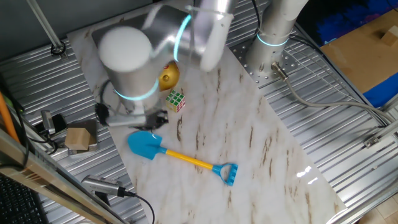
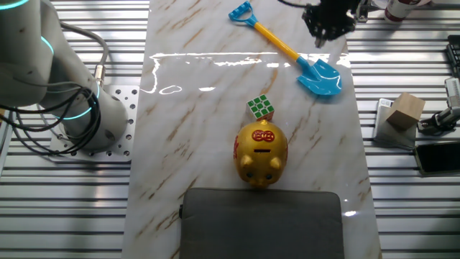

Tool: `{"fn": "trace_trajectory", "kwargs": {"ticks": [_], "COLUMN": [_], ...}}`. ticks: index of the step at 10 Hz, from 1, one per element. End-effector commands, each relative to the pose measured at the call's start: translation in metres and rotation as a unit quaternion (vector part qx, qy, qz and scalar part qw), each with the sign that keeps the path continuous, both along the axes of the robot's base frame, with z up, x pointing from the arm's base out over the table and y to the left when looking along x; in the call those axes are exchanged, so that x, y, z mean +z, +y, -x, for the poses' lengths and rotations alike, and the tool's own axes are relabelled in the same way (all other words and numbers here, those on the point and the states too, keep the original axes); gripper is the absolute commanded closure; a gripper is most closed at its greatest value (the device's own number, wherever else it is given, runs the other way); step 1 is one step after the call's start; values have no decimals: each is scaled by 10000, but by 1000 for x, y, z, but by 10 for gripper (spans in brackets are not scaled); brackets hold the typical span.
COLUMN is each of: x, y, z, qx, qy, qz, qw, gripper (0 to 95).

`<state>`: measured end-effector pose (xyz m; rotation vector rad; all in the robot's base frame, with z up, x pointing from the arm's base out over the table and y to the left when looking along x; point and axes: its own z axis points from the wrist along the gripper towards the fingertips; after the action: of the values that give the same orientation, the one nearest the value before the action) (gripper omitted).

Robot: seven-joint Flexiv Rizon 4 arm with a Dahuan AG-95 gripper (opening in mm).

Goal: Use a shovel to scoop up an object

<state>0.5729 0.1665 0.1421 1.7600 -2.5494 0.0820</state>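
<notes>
Your gripper (image 2: 321, 39) hung above the shovel (image 2: 298, 56) near its blade, top right, presumably to grasp it. Finger state was indiscernible. The cube (image 2: 261, 108) sat mid-frame, touching the pig (image 2: 261, 152).

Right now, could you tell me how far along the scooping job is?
Nothing looks done yet. The shovel lies flat on the table, unheld. The gripper hangs well above its blade. Grasping the shovel and scooping the cube, which sits by the pig bank, remain.

We see bright, even overhead light; white glare streaks the marble table (image 2: 215, 144) toward twelve o'clock, and the near arm (image 1: 134, 56) blurs.
</notes>
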Motion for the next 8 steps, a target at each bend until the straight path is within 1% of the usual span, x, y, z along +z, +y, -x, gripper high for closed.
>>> {"fn": "trace_trajectory", "kwargs": {"ticks": [1,3,4,6,7,8], "x": [-4,-8,-11,-13,-13,-13], "y": [10,20,21,21,21,21], "z": [3,10,15,16,16,16], "qx": [-77,-50,-47,-33,-18,278], "qy": [-4,-3,-15,-11,-4,6], "qz": [5,66,71,84,41,-56], "qw": [10000,10000,10000,10000,10000,9996], "gripper": [950,950,950,950,950,950]}}
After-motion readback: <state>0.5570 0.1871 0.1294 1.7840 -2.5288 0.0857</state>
